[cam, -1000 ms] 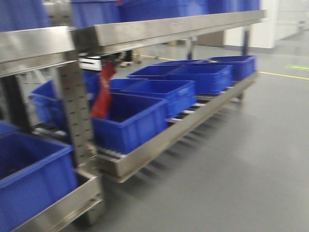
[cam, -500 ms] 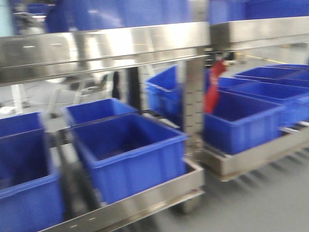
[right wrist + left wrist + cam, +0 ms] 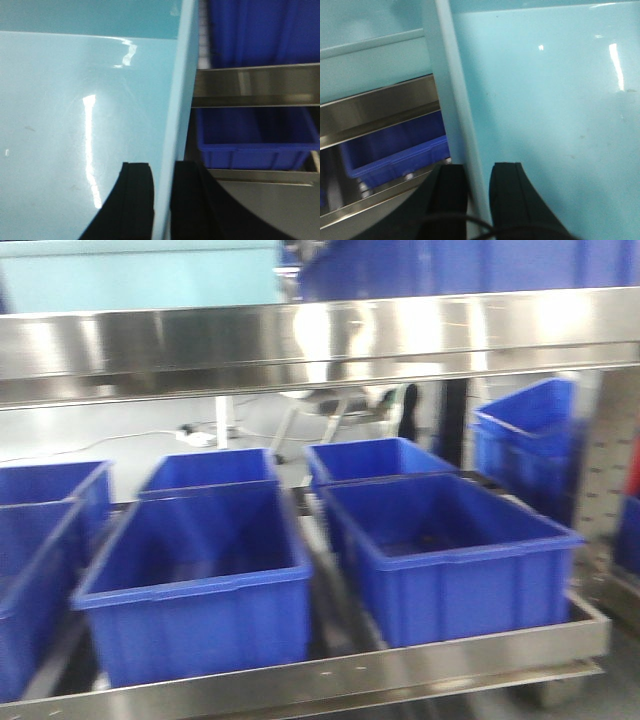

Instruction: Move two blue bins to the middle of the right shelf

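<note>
Your left gripper [image 3: 477,200] and right gripper [image 3: 162,202] each pinch a rim of the pale blue bin [image 3: 545,100], jaws nearly closed on its wall. Ahead, the steel shelf [image 3: 320,340] spans 12 o'clock, with dark blue bins [image 3: 440,560] at 6. You're mid-carry, I judge; this bin isn't shelved yet.

Front view toward shelf [image 3: 320,340]; wrist views beside bin [image 3: 545,100].

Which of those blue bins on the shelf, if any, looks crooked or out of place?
The far-right rear bin is tipped up at an angle, while the other bins sit flat in rows. Blur hides any damage. The fingers hold a pale blue bin.
</note>
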You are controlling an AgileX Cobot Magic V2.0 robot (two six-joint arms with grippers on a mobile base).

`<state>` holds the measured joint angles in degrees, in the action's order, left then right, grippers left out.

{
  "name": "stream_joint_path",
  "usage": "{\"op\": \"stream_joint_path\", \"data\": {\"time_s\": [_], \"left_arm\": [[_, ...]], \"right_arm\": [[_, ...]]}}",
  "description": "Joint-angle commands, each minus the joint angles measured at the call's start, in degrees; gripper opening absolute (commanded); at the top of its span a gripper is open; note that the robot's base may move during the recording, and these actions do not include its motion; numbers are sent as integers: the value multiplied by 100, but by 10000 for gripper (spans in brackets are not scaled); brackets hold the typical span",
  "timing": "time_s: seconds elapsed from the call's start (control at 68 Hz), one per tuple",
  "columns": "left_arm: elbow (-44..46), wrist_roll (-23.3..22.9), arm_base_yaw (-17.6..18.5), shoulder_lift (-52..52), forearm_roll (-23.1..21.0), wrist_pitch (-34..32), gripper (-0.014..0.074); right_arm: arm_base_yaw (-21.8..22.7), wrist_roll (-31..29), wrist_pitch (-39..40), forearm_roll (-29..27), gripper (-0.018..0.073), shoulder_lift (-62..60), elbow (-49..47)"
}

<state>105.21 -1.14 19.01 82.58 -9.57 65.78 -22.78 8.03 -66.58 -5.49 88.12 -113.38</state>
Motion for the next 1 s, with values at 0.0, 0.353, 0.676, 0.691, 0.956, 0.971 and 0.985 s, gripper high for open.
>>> {"op": "stream_joint_path", "data": {"time_s": [0.0,0.353,0.676,0.691,0.956,0.971,0.985], "left_arm": [[70,114,-4,-70,-173,-123,-111],[70,114,-4,-70,-173,-123,-111],[70,114,-4,-70,-173,-123,-111],[70,114,-4,-70,-173,-123,-111],[70,114,-4,-70,-173,-123,-111],[70,114,-4,-70,-173,-123,-111],[70,114,-4,-70,-173,-123,-111]], "right_arm": [[18,-119,280,-66,-151,-68,-73],[18,-119,280,-66,-151,-68,-73],[18,-119,280,-66,-151,-68,-73],[18,-119,280,-66,-151,-68,-73],[18,-119,280,-66,-151,-68,-73],[18,-119,280,-66,-151,-68,-73],[18,-119,280,-66,-151,-68,-73]]}}
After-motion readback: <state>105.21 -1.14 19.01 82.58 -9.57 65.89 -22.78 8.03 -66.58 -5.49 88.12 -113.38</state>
